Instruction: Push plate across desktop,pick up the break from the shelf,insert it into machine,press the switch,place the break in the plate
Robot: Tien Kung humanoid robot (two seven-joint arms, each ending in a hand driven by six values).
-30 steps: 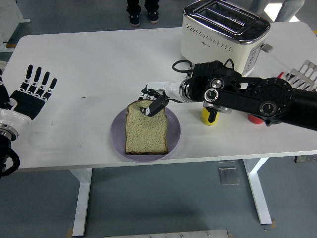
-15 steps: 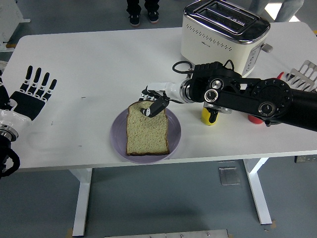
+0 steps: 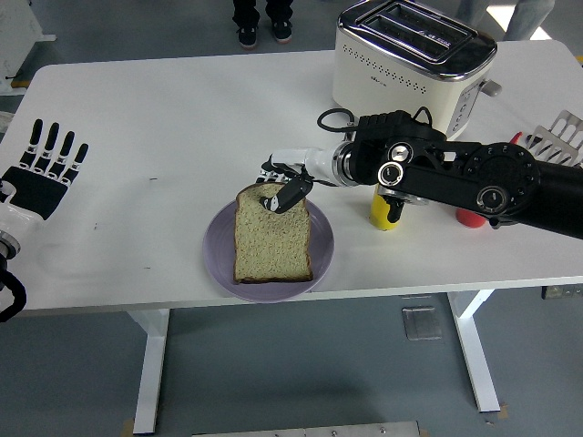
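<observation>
Since the earlier frame my left hand [image 3: 44, 168] has slid back toward the table's left edge, fingers spread flat and holding nothing, while the bread [image 3: 271, 234] and plate [image 3: 219, 259] have edged slightly right. My right hand [image 3: 284, 187] is pinched on the top edge of the bread, which lies flat on the purple plate near the front of the white table [image 3: 182, 109]. Behind my right arm I see a yellow cup [image 3: 383, 215] and something red [image 3: 470, 218] (both mostly hidden by it), a wire rack [image 3: 560, 137] at the right edge, and the cream toaster [image 3: 410, 56] at the back; its small logo is too small to read. A person's shoes [image 3: 264, 32] show on the grey floor beyond.
</observation>
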